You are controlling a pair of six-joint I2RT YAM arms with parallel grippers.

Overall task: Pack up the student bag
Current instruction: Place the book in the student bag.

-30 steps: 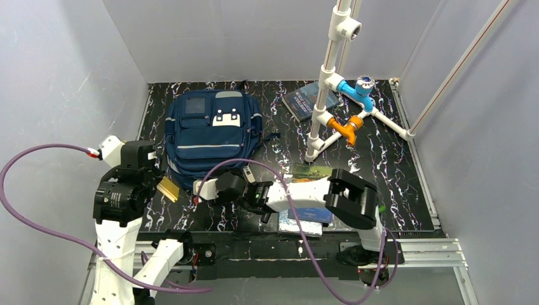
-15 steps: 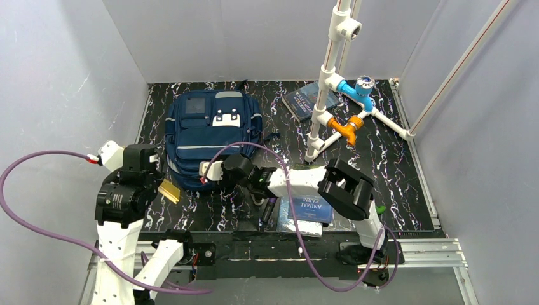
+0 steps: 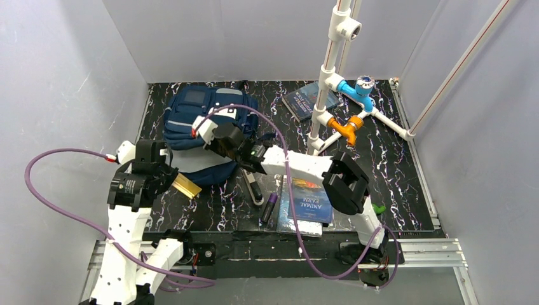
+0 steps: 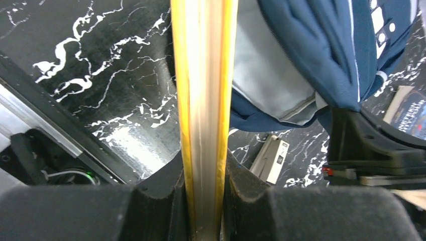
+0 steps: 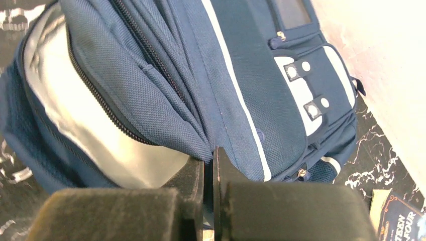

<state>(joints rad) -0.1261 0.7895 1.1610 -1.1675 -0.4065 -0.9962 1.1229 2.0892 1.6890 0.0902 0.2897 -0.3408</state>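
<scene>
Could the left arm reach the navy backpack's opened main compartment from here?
Probably yes. The right pincer pinches the navy fabric backpack's flap up, baring pale grey lining towards the left pincer, which grips a thin yellow flat item; the backpack's navy lower part shows between them.

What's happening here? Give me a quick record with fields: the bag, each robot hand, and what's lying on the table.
bag: navy backpack, main pocket open, pale lining showing
right gripper: shut on the backpack's flap, holding it up
left gripper: shut on a thin yellow book, edge-on beside the opening
lying loose: Animal Farm book, purple pen, another book by the pipe stand
</scene>
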